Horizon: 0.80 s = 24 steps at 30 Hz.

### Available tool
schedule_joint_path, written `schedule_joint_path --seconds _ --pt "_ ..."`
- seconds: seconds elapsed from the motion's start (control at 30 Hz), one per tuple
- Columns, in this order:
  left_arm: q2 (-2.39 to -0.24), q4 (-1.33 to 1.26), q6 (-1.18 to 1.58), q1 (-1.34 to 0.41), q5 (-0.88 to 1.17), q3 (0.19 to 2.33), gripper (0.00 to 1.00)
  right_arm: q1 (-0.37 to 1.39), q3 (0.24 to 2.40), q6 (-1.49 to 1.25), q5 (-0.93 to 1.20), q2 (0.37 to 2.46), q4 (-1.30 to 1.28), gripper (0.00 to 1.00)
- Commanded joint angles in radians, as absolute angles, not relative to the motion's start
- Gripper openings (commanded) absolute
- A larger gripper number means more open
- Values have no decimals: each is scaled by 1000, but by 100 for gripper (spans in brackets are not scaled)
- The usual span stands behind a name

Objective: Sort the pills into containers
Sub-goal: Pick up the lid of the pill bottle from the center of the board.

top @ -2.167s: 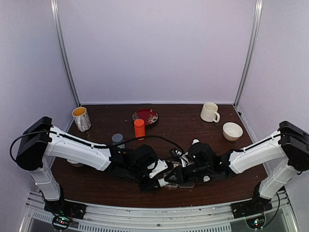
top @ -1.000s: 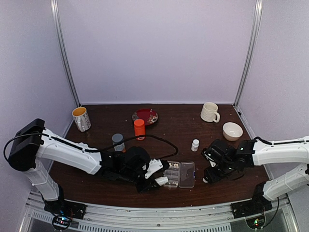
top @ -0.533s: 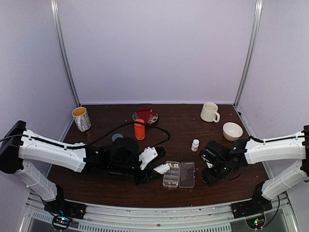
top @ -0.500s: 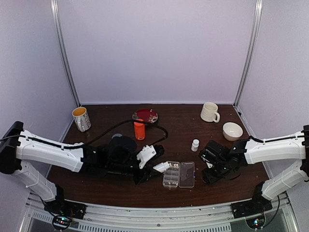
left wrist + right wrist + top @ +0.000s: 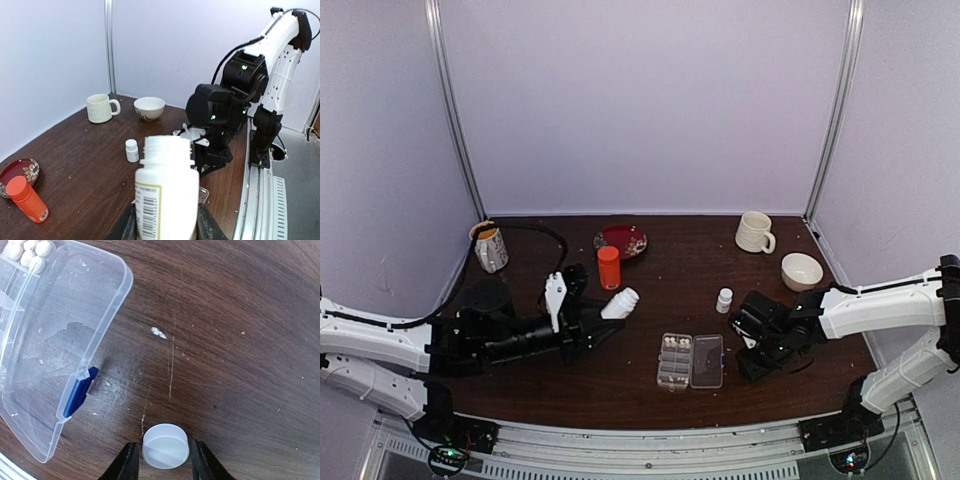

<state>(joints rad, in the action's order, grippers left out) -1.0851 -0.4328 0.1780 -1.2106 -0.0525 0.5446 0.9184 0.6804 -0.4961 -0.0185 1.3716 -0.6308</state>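
Top view: left of centre, the left gripper (image 5: 605, 318) is clenched on a white bottle (image 5: 620, 302). At lower centre the organiser box (image 5: 706, 362) lies open, with pills (image 5: 675, 343) in its upper compartments.
Left wrist view: the bottle stands uncapped at lower centre.
Right wrist view: at the bottom edge the right gripper (image 5: 166, 460) straddles a white cap (image 5: 166, 446). Whether it presses the cap, I cannot tell.

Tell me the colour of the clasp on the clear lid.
The clasp is blue, clearest in the right wrist view.
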Motion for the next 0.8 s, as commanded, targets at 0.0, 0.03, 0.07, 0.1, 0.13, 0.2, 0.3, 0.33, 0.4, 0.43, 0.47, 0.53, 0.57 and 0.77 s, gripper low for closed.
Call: schedule_joint_path --seconds 0.0,0.03,0.07,0.1,0.13,0.2,0.3,0.33,0.4,0.43,0.47,0.53,0.57,0.77 --pt "-992 -678 163 -1203 -113 447 0 913 702 -485 -8 1385 -609 36" --pt "-974 -703 159 -1204 -120 428 0 913 703 -484 -6 1386 -609 36" --pt "-959 -714 153 -1203 -125 417 0 913 704 -483 -5 1390 -608 35" --pt "-950 -716 149 -1204 -129 413 0 913 705 -483 -4 1393 -608 34" --pt "-943 -716 146 -1204 -129 410 0 913 706 -481 -4 1396 -609 34" --pt "-935 -716 142 -1204 -127 409 0 913 709 -479 -5 1403 -610 33" --pt "-933 -715 139 -1203 -123 411 0 913 710 -476 -5 1410 -611 33" --pt "-935 -715 138 -1204 -121 412 0 913 709 -476 -7 1412 -611 34" --pt "-940 -713 138 -1203 -118 414 0 913 709 -474 -11 1415 -614 32" --pt "-942 -714 138 -1203 -116 415 0 913 709 -474 -13 1412 -616 29" --pt "-945 -714 139 -1204 -114 417 0 913 709 -475 -14 1407 -617 26" --pt "-954 -711 138 -1204 -103 421 0 913 712 -473 -20 1390 -629 25" --pt "-960 -706 136 -1204 -94 425 0 913 715 -472 -26 1376 -639 25" --pt "-1012 -733 129 -1203 -19 442 0 912 773 -393 39 1184 -676 18"
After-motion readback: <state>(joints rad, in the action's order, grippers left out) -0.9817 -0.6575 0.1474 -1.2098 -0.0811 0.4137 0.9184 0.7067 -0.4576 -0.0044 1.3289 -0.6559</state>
